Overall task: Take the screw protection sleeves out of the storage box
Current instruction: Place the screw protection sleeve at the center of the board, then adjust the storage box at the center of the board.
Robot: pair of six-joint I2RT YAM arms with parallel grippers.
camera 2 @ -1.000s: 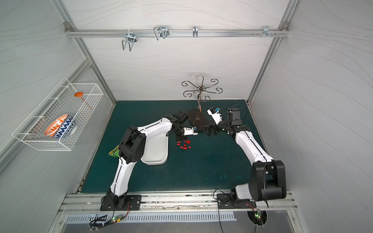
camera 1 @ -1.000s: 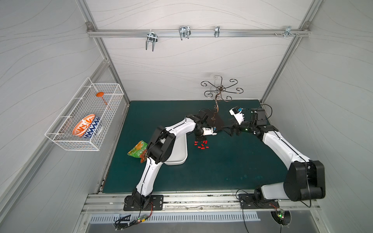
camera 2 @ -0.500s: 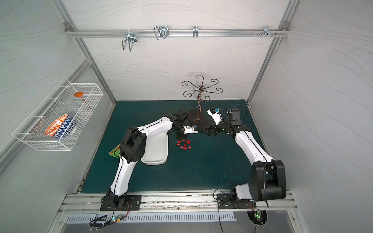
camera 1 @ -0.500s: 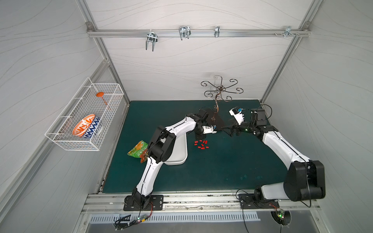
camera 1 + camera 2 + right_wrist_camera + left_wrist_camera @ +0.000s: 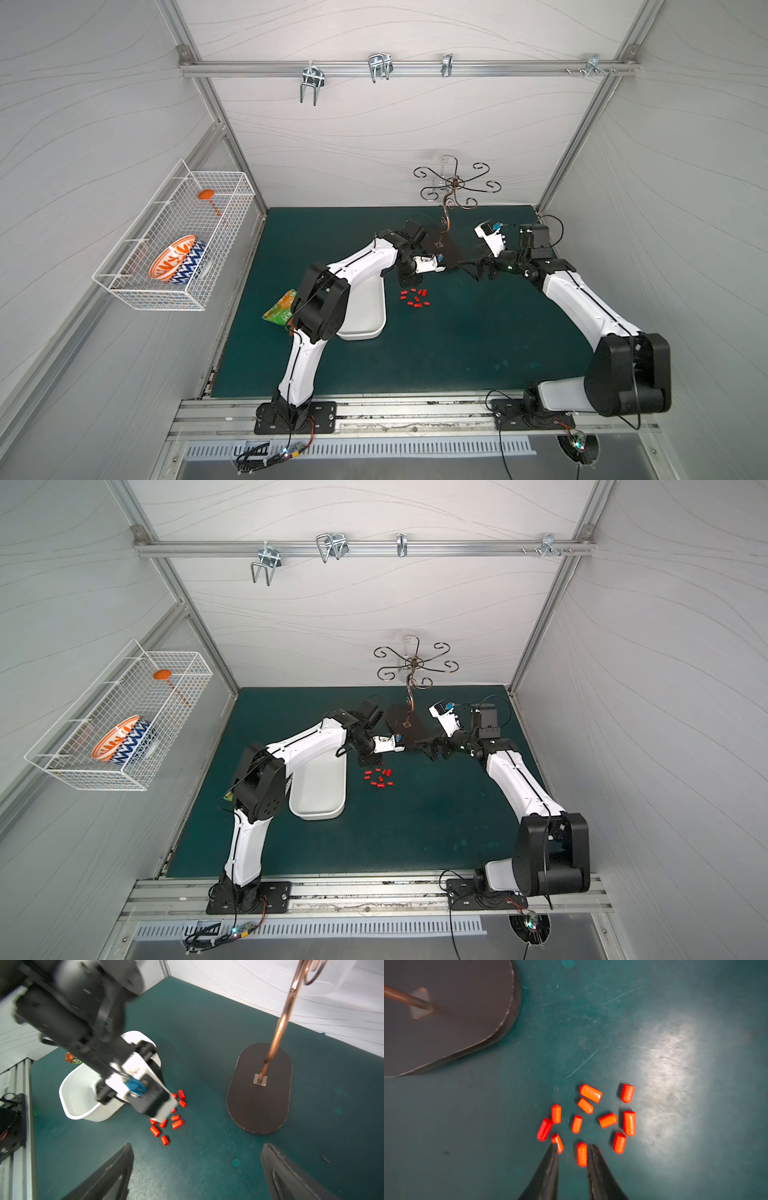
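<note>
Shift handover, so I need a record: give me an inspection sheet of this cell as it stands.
Surface: green mat, scratched.
Job's things: sleeves lie loose on the mat beside the box; none seen inside, though the left arm hides part.
Clutter: snack packet near the box; hook stand at the back.
Grippers: left gripper open, one sleeve between its tips; right gripper wide open, empty.
Cables: loops at the right wrist; wires at the bases.
Surroundings: wall basket holding a bowl; hook rail.
</note>
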